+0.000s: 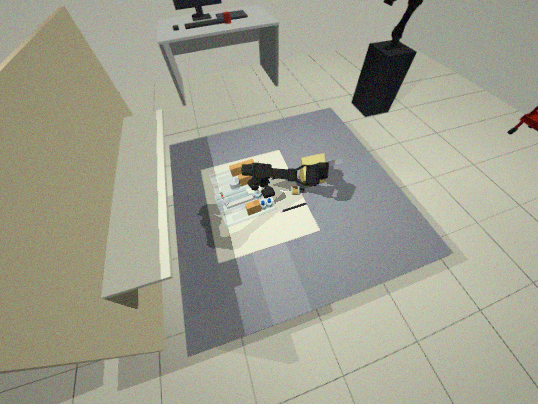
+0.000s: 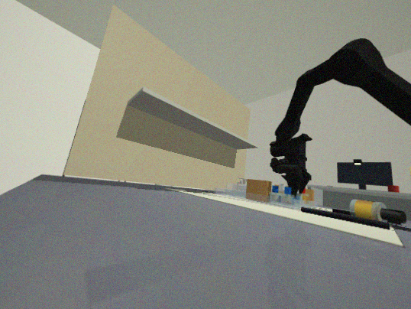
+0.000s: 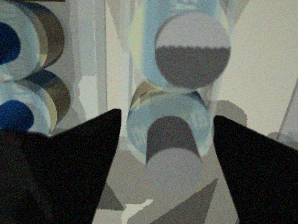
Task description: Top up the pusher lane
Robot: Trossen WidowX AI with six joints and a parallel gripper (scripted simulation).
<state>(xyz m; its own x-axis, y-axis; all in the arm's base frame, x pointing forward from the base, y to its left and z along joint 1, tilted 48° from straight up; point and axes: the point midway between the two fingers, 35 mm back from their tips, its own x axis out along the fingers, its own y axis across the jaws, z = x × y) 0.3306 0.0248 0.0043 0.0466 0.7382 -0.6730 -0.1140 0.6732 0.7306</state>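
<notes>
Between the opened gripper's point(image 1: 261, 190) point(image 2: 296, 191) point(image 3: 168, 115) fingertips, grey-lidded front jar point(image 3: 172, 130), seemingly upright

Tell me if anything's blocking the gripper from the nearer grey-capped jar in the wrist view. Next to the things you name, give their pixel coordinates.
Nothing visible is: the nearer jar point(image 3: 173, 167) stands between the open gripper's point(image 1: 262, 189) point(image 2: 297, 194) point(image 3: 168, 118) fingers. The other grey-capped jar point(image 3: 192, 50) lies beyond it, outside that gap.

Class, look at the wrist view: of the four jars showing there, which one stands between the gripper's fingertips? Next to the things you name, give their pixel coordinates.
The lower of the two grey-lidded jars point(image 3: 175, 135): fingertips flank it, while the other grey-lidded jar and both blue-lidded ones lie outside.
</notes>
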